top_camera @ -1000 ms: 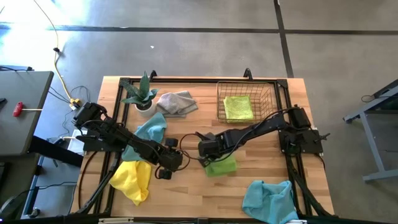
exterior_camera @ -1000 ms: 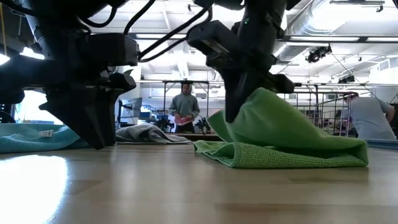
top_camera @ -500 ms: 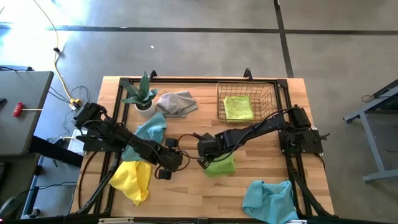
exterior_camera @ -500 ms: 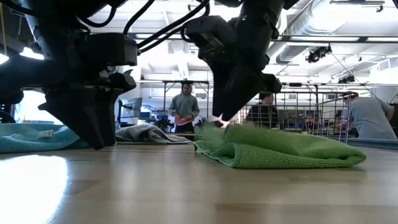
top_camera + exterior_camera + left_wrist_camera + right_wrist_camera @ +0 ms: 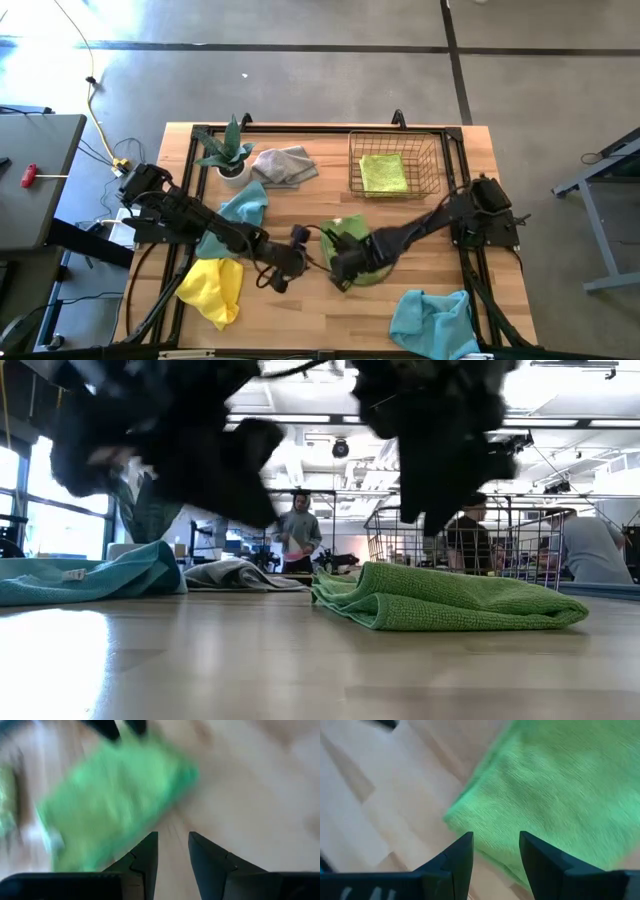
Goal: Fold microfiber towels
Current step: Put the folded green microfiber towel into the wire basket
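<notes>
A lime green towel point(image 5: 366, 252) lies folded over on the wooden table point(image 5: 300, 320) near its middle. The layers show at the towel's left end point(image 5: 345, 600) in the low view. My right gripper point(image 5: 492, 845) hangs open just above the towel's near left corner point(image 5: 465, 815), pointing steeply down, with nothing between its fingers. My left gripper point(image 5: 173, 847) stands open to the left of the towel, slanting down over bare wood, with nothing in it. In the high view my left gripper point(image 5: 283, 268) and my right gripper point(image 5: 340, 275) are close together.
A yellow towel point(image 5: 214, 288) and a light blue one point(image 5: 241, 210) lie under my left arm. Another light blue towel point(image 5: 432, 320) is at the near right. A grey towel point(image 5: 284, 164) lies beside a potted plant point(image 5: 228, 152). The wire basket point(image 5: 395, 165) holds a green towel.
My right gripper has let go of the green towel's raised flap, risen and gone toward the table's near edge. The flap has dropped, and the towel now lies flat and folded. My left gripper has turned, risen a little and shifted toward the towel.
</notes>
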{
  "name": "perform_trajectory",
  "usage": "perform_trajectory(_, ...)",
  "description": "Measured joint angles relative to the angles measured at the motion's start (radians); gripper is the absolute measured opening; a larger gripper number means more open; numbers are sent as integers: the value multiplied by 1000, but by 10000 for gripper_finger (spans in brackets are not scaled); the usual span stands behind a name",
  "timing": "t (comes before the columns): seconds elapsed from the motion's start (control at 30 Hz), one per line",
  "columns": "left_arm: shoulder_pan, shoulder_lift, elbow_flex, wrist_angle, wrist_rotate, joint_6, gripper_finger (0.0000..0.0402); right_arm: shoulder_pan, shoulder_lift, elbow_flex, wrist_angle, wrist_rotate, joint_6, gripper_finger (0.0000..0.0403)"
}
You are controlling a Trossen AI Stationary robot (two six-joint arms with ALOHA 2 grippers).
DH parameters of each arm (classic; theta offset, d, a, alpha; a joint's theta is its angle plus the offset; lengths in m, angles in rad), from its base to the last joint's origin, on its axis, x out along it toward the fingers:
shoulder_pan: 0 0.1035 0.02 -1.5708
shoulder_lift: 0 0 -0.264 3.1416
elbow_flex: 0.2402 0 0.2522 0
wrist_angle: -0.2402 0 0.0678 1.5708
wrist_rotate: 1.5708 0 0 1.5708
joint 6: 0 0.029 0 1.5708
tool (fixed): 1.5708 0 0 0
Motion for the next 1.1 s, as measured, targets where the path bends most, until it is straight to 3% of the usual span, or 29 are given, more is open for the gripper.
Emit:
perform_trajectory(0.17,117,54,1,220,115,45,99,98,11,0,-80,162,269,153)
perform_trajectory(0.33,228,184,6,390,203,47,99,156,55,-1,-115,206,429,153)
perform_trajectory(0.47,271,287,5,481,205,39,99,163,90,-1,-114,218,476,153)
perform_trajectory(0.6,299,332,8,476,195,-25,99,160,126,-1,-130,221,478,153)
perform_trajectory(0.83,281,302,12,272,220,-188,99,148,141,-1,-278,224,404,153)
perform_trajectory(1.1,164,240,5,210,312,-572,99,112,134,-1,-401,338,132,153)
